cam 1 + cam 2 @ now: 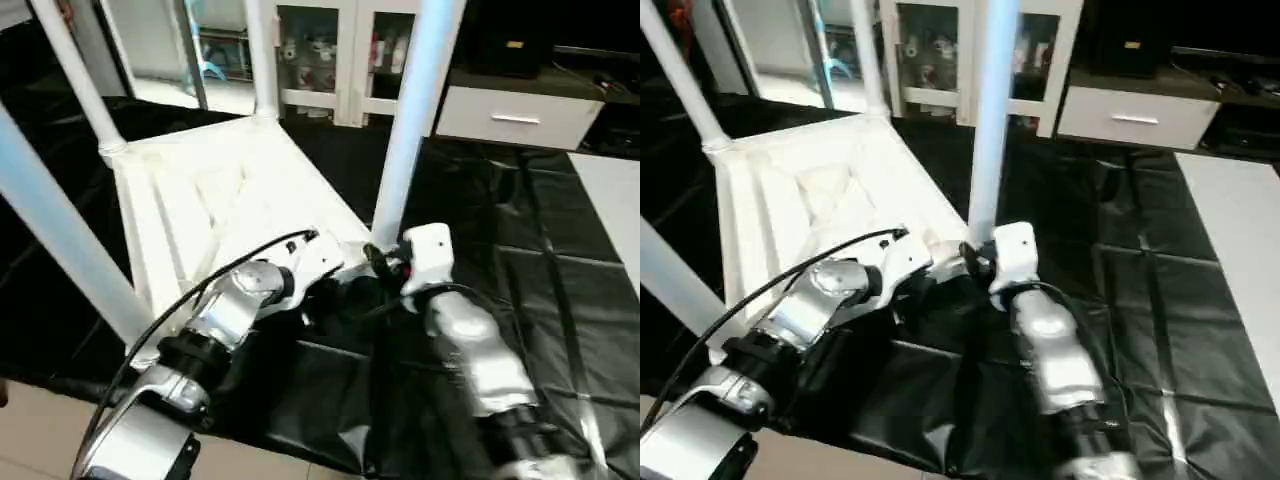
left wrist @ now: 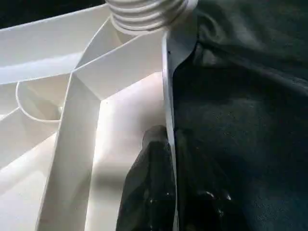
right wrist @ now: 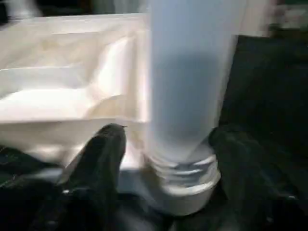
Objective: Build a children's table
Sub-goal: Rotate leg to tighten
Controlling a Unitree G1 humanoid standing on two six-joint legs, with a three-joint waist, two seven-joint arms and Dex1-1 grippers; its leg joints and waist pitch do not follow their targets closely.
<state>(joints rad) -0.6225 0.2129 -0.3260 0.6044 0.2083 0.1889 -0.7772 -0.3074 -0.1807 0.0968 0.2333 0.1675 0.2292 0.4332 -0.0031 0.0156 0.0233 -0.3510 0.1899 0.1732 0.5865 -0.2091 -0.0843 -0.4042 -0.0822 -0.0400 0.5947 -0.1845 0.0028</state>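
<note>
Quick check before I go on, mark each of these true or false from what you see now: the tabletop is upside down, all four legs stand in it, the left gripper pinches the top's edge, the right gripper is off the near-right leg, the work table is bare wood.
1. The tabletop lies underside up. True.
2. Four legs stand in its corners. True.
3. The left gripper has its fingers on either side of the top's edge wall. True.
4. The right gripper is well away from the near-right leg. False: its fingers flank that leg's threaded base.
5. The work table is bare wood. False: black sheeting covers it.
</note>
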